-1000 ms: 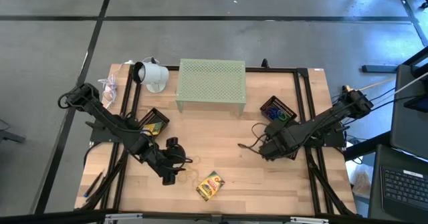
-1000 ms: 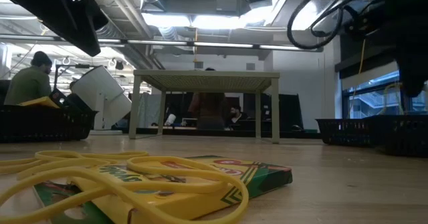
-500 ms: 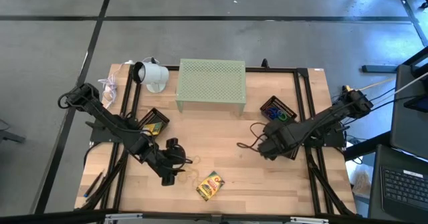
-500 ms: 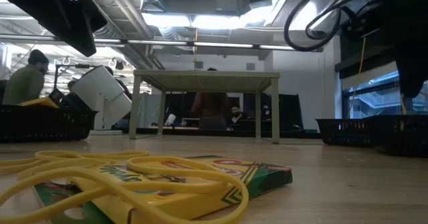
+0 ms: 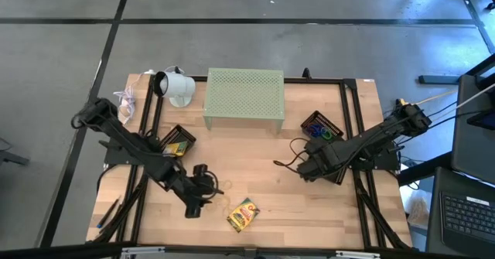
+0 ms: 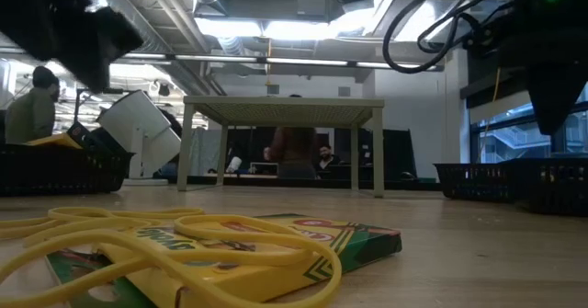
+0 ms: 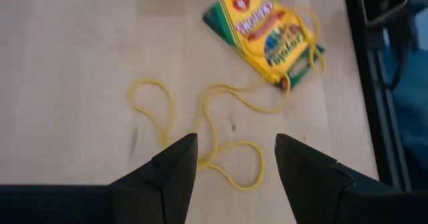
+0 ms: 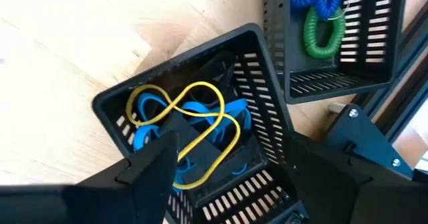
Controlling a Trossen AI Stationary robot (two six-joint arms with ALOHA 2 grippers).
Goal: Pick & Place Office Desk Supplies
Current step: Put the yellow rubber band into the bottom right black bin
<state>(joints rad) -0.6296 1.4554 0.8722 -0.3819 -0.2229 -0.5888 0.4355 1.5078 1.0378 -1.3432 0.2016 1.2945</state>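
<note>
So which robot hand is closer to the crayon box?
The left one. The left gripper hovers just beside the crayon box, over the yellow rubber bands. The right gripper is farther off, across the table by a black mesh tray.

2 dark jointed arms, black looping cables, wedge-shaped matte fingers (image 7: 172, 177).

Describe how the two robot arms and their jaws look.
Both arms are dark, nearly black, built of jointed segments. The left gripper ends in two broad, flat-faced, angular black jaws. The right gripper has the same matte black jaws. A loose black cable loops off the right arm.
</note>
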